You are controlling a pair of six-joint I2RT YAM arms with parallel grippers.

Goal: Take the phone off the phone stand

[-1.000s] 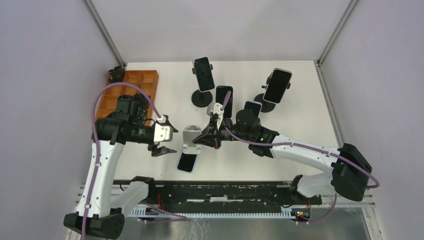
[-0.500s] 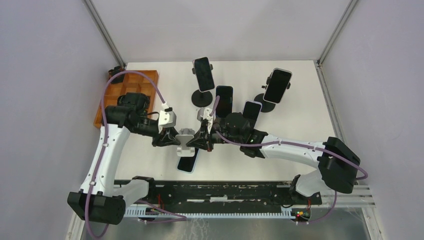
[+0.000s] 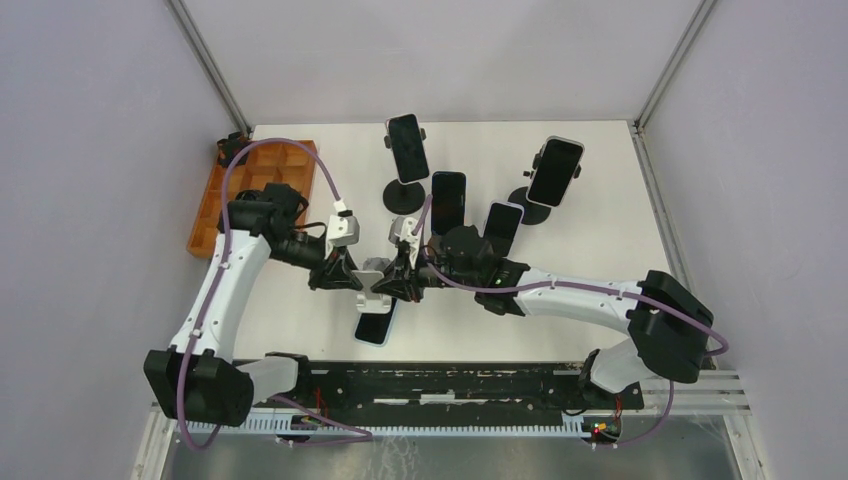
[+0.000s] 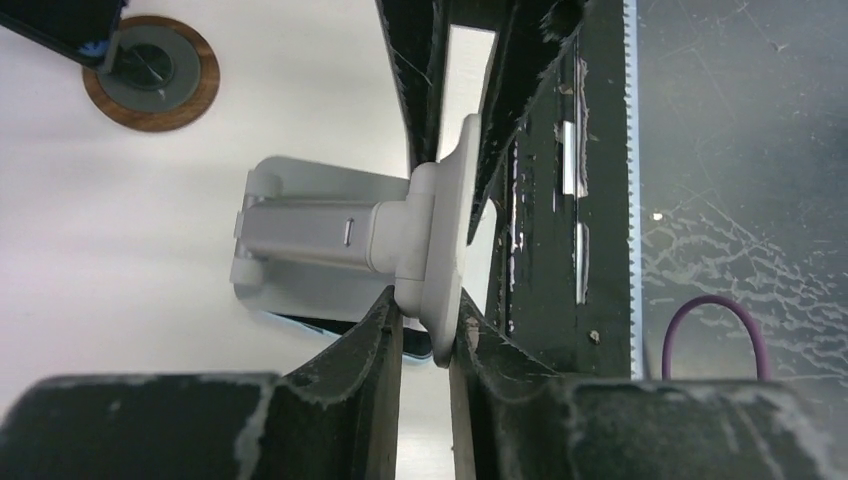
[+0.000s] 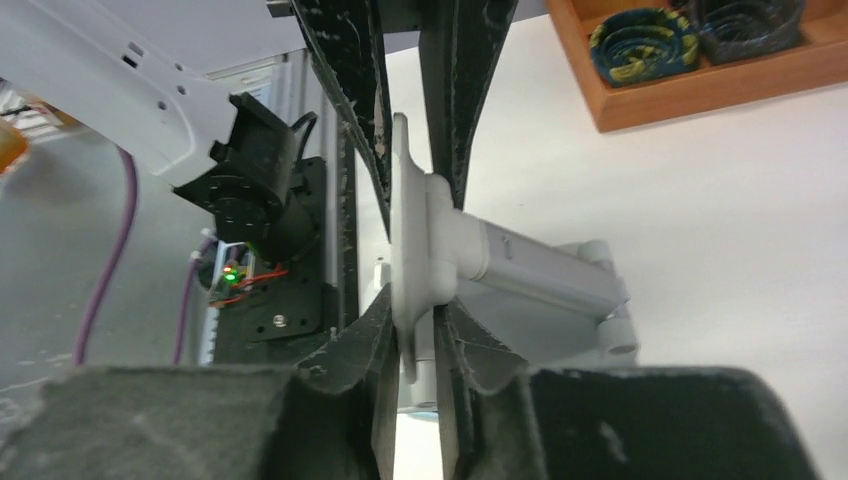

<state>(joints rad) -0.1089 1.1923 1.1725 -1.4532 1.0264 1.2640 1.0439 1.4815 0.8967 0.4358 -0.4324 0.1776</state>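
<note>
Your left pincer (image 4: pixel 425 325) is clamped on the stand's (image 4: pixel 320 225) plate. The right pincer (image 5: pixel 412 315) straddles that same plate, but I cannot tell if it grips. The phone (image 3: pixel 375 326) lies flat just base-ward of both pincers, with its long axis pointing away from them. Neither is nearer.

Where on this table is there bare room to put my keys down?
Bare patches: the near-left table, between the left arm and the flat phone; the right side, beyond the rightmost phone on its stand. Crowded: the middle, where both arms meet at the grey stand, with upright phones just behind.
</note>
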